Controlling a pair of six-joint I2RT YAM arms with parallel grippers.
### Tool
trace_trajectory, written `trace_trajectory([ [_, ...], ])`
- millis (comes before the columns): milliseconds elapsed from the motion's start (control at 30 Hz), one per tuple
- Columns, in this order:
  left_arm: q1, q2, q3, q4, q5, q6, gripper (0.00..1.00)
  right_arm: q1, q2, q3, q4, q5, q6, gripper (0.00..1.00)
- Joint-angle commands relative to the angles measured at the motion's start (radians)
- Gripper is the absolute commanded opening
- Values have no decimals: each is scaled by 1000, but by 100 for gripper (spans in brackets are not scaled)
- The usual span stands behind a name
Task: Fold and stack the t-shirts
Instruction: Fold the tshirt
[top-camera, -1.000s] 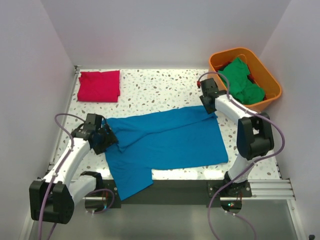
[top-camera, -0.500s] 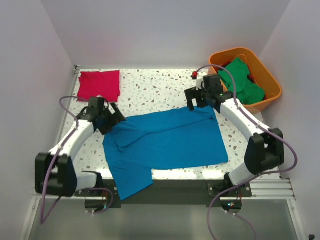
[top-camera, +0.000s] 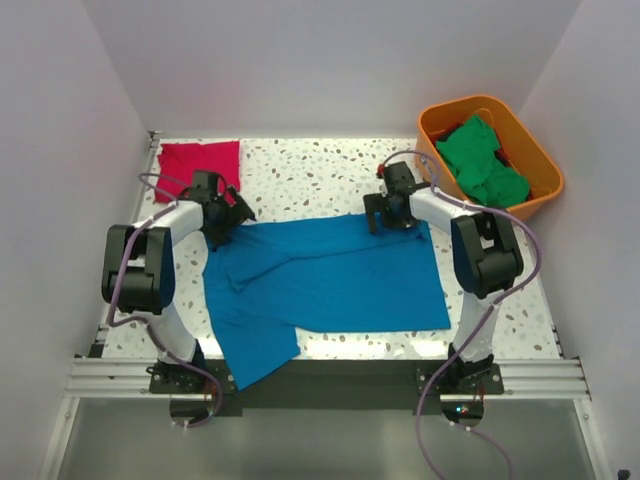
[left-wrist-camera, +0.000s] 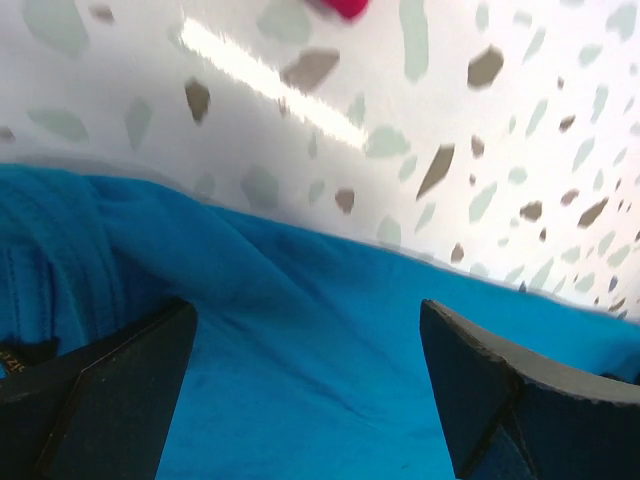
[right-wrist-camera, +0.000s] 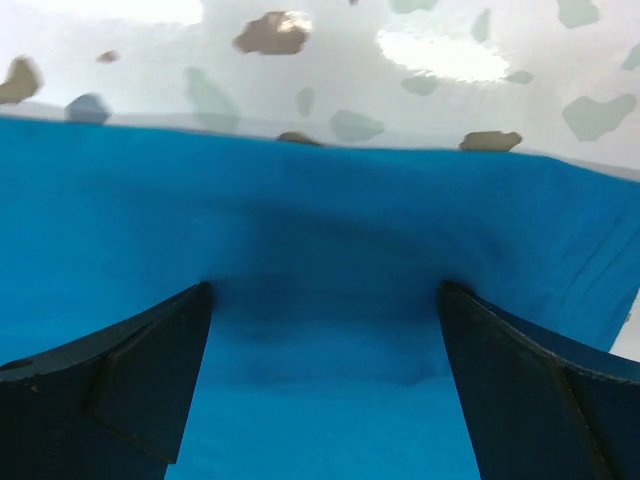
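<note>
A bright blue t-shirt (top-camera: 325, 280) lies spread across the speckled table, one part hanging over the near edge. My left gripper (top-camera: 228, 222) hovers open at its far left corner, blue cloth (left-wrist-camera: 300, 390) showing between the wide jaws. My right gripper (top-camera: 386, 220) stands open over the shirt's far right edge, blue fabric (right-wrist-camera: 320, 330) between its fingers too. A folded red t-shirt (top-camera: 198, 160) sits at the far left corner. Green t-shirts (top-camera: 482, 160) fill the orange bin.
The orange plastic bin (top-camera: 535, 150) stands at the far right corner, partly off the table. White walls close in the left, back and right sides. Speckled tabletop (top-camera: 310, 170) shows between the red shirt and the bin.
My left arm has reached away from me toward the blue shirt's far edge. Both grippers opened wide. The shirt's far edge has been pulled straighter and flatter.
</note>
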Motion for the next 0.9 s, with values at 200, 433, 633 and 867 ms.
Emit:
trace_trajectory([
  [200, 68, 284, 171, -55, -139, 68, 100, -47, 61, 58, 7, 193, 64, 99],
  [433, 91, 353, 291, -98, -158, 94, 100, -106, 7, 13, 52, 147, 63, 99],
  [633, 91, 292, 263, -84, -115, 109, 100, -85, -169, -112, 128, -1, 44, 99],
  [867, 90, 217, 286, -127, -129, 135, 100, -37, -263, -195, 151, -4, 50, 98],
])
